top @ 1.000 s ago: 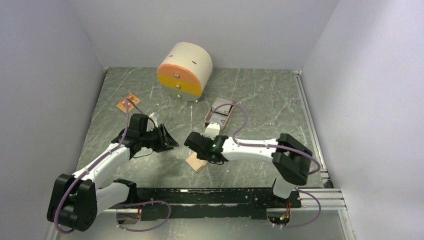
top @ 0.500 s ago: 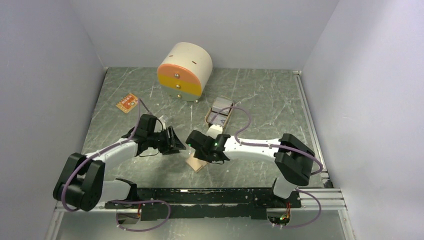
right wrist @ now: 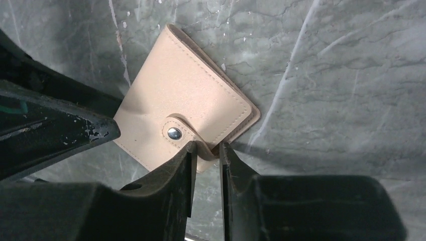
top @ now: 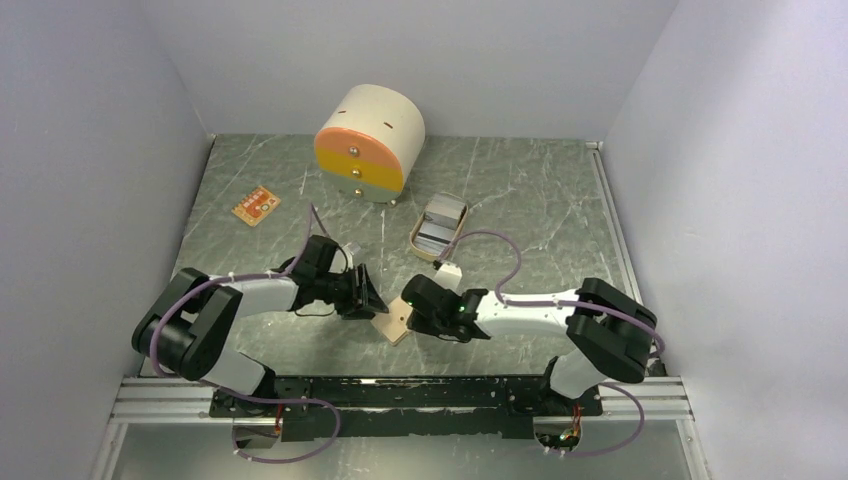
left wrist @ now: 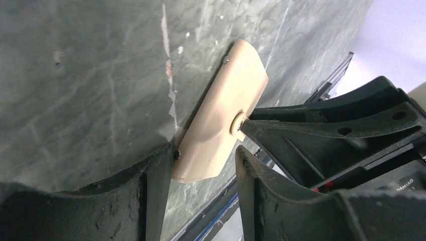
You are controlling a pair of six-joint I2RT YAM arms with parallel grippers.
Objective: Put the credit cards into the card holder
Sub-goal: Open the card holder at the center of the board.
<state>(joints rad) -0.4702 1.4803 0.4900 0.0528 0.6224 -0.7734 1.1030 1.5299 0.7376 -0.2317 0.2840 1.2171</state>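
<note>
Marbled grey-green tabletop [top: 540, 200], scratched | card holder [top: 392, 324] on it | lilac walls [top: 80, 120]

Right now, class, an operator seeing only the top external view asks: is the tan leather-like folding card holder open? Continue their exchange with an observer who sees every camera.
Observer: No, the card holder is folded shut; its tab lies over the front, silver snap button showing.
Operator: Where is the right gripper?
Observer: Its fingers straddle the tab's fold; a pinch I cannot confirm.
Operator: And the left gripper?
Observer: Jaws open, the holder's end between them.
</note>
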